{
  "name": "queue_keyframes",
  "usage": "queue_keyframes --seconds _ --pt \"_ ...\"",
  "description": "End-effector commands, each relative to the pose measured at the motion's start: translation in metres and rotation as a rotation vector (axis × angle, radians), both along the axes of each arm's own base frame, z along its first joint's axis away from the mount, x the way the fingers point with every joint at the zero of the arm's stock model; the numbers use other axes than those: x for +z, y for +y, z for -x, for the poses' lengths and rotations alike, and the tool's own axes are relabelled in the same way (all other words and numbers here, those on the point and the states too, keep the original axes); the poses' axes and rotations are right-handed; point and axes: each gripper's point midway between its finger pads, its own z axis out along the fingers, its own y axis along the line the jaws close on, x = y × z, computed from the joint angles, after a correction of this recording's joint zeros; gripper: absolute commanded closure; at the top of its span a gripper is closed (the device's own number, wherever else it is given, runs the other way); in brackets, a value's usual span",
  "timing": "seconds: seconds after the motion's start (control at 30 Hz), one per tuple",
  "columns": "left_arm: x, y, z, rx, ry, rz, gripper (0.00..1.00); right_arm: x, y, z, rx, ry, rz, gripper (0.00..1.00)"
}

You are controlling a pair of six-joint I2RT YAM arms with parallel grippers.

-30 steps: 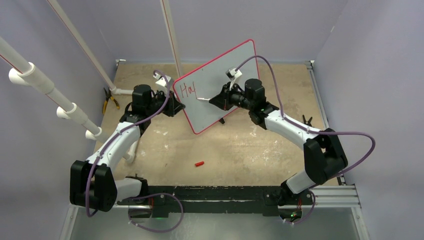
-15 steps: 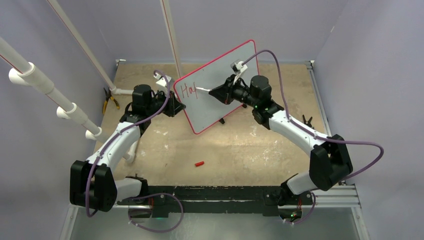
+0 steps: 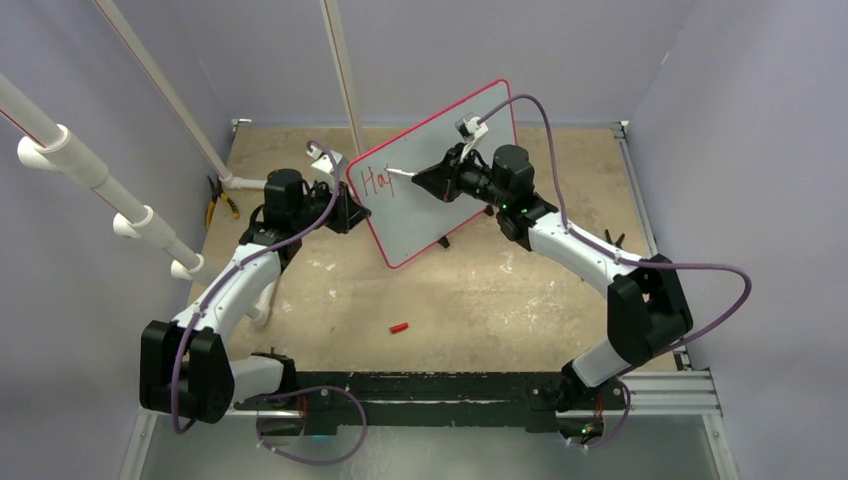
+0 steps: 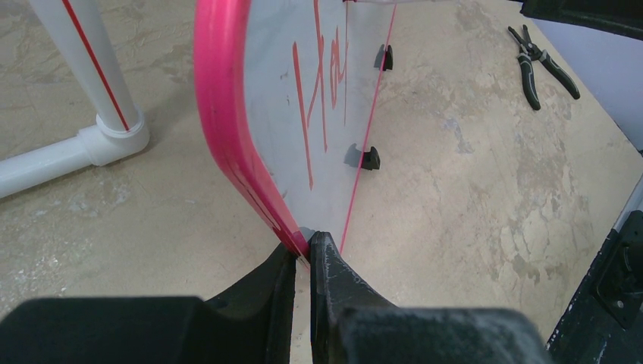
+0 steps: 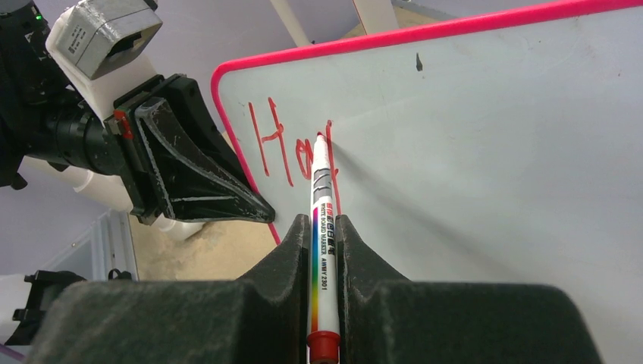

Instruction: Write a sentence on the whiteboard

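The whiteboard stands tilted on the table, red-rimmed and pale. Red lettering of the sentence reads "Ha" plus a long stroke near its left edge; it also shows in the right wrist view and the left wrist view. My left gripper is shut on the board's left rim. My right gripper is shut on a white marker, whose red tip touches the board at the top of the third letter's stroke.
A red marker cap lies on the table in front of the board. Pliers lie at the far left by a white PVC pipe foot. Another pair of pliers shows in the left wrist view. Purple walls enclose the table.
My right gripper moved the marker up and left along the board, from below the letters to the top of a new stroke after "Ha". The left gripper and board stayed put.
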Motion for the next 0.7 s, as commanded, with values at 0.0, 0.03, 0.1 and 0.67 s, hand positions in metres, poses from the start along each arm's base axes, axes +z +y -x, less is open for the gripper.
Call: queue_keyframes --seconds 0.0,0.03,0.1,0.67 --pt "0.018 0.0 -0.009 0.001 -0.078 -0.006 1.0 0.028 0.003 -0.009 -0.02 -0.059 -0.042 1.0" --pt "0.018 0.001 -0.01 0.002 -0.078 -0.006 1.0 0.027 0.002 -0.01 -0.026 -0.056 -0.038 1.0" --pt "0.017 0.0 -0.01 0.002 -0.077 -0.006 1.0 0.023 0.001 -0.009 -0.03 -0.043 -0.029 1.0" --pt "0.019 0.0 -0.009 -0.001 -0.081 -0.005 1.0 0.01 -0.024 -0.017 -0.14 0.004 -0.004 1.0"
